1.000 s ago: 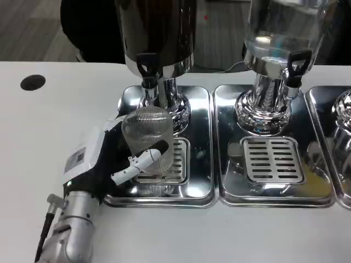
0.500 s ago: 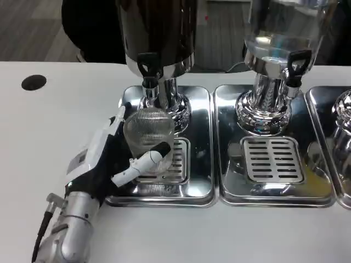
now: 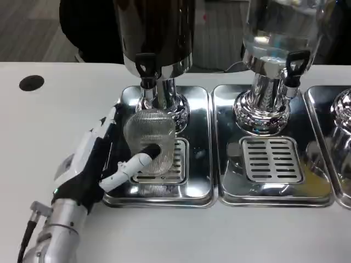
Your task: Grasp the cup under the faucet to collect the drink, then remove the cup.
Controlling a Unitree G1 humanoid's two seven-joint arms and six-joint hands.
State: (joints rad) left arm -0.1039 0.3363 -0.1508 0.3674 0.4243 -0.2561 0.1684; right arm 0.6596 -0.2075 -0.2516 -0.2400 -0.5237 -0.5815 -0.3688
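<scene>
A clear ribbed cup [image 3: 151,138] stands on the drip grate [image 3: 174,164] of the left steel tray [image 3: 200,186], below the black faucet [image 3: 146,68] of the dark drink dispenser [image 3: 156,33]. My left hand [image 3: 96,164] is open around the cup from the left, its thumb across the cup's near side and its other fingers behind the cup's left side. The cup looks upright and I cannot tell if there is drink in it.
A second dispenser [image 3: 277,38] with clear liquid and its own black faucet [image 3: 292,66] stands on the middle tray [image 3: 271,186]. A third tray's edge [image 3: 341,137] shows at the far right. A dark round hole [image 3: 31,83] sits in the white table at the left.
My left forearm has drawn back and to the left, towards the lower left corner, while the hand lets go of the cup. The cup stays under the faucet.
</scene>
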